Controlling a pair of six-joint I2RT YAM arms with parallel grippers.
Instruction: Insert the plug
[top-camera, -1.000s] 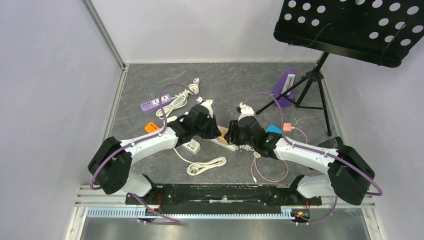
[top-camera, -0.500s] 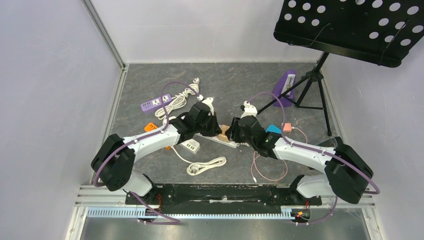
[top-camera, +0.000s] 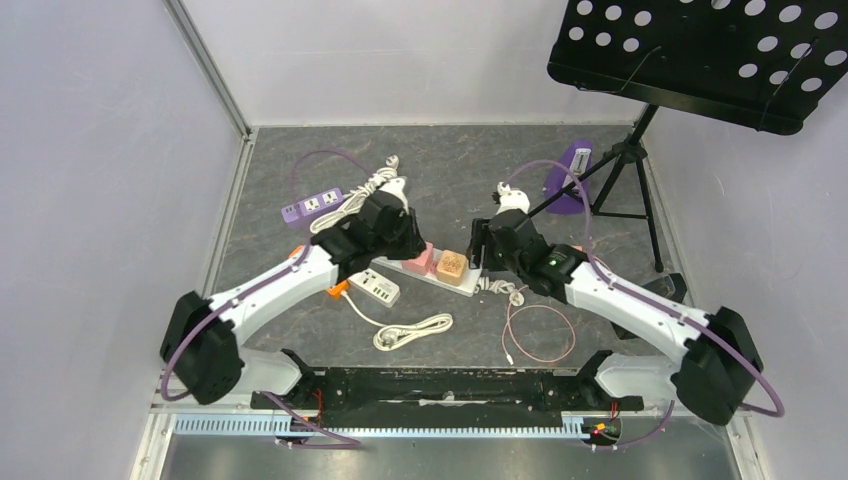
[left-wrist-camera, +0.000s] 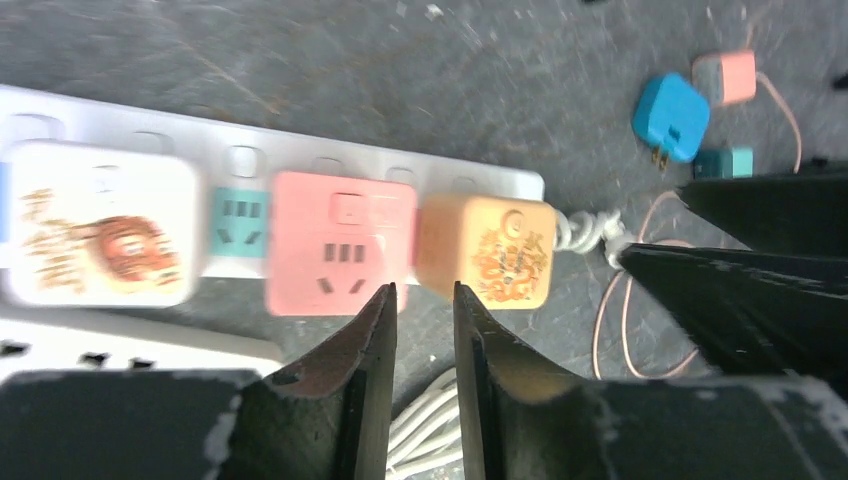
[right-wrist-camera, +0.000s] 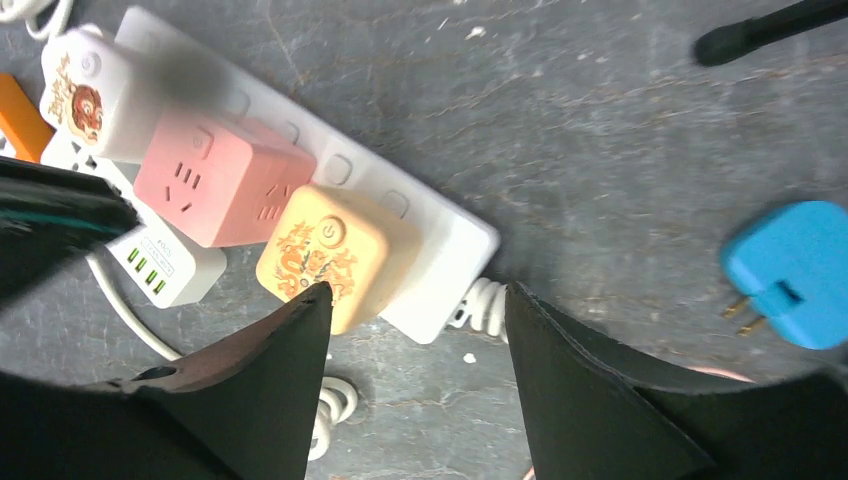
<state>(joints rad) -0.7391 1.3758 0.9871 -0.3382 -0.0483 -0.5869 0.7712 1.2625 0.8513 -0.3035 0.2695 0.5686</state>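
Plug (right-wrist-camera: 335, 255) now free of pincers (left-wrist-camera: 420, 297) (right-wrist-camera: 413, 295)

Sitting upright as an orange rounded cube plug (right-wrist-camera: 335, 255), carrying a dragon print and a small round mark on its top face; resting seated in the last socket of the long white power strip (right-wrist-camera: 450, 245), at the cord end; standing just beside a pink cube adapter (right-wrist-camera: 220, 178) on that strip; lying with the strip flat and slantwise on the grey table
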